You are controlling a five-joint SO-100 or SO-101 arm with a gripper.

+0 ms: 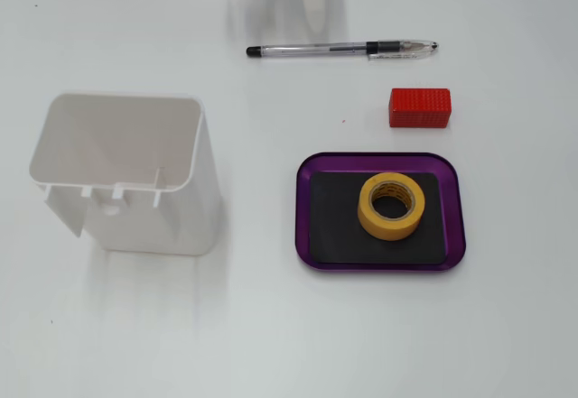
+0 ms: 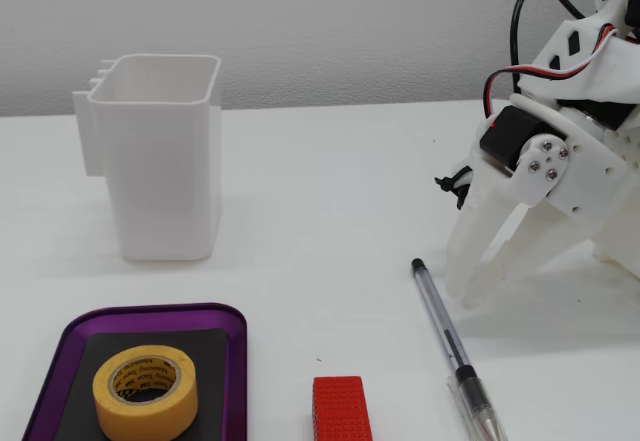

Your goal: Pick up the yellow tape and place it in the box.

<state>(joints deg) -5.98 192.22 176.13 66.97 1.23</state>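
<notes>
**One roll, already in the tray**

One roll of yellow tape lies flat on the black mat inside the box, right of the mat's centre in the top-down fixed view and clear of the purple rim on every side. The low fixed view shows the same: the yellow tape sits on its side in the box at the lower left of the frame, its printed core facing up.

The gripper stands well apart from the box, at the right of the low fixed view. Its two pale fingers point down toward the tabletop with their tips together and nothing between them, so it is closed and empty. In the top-down view only a sliver of the arm shows at the upper edge.

Judged from how things lie, the placing step looks complete: the tape is where the task wants it and the gripper is off it. What is left, if anything, seems to be settling the arm into a rest pose.

That move would call for little care. The pen lies just beside the fingertips and could be nudged by a low sweep. The red block and the white container are far enough off not to matter.
</notes>
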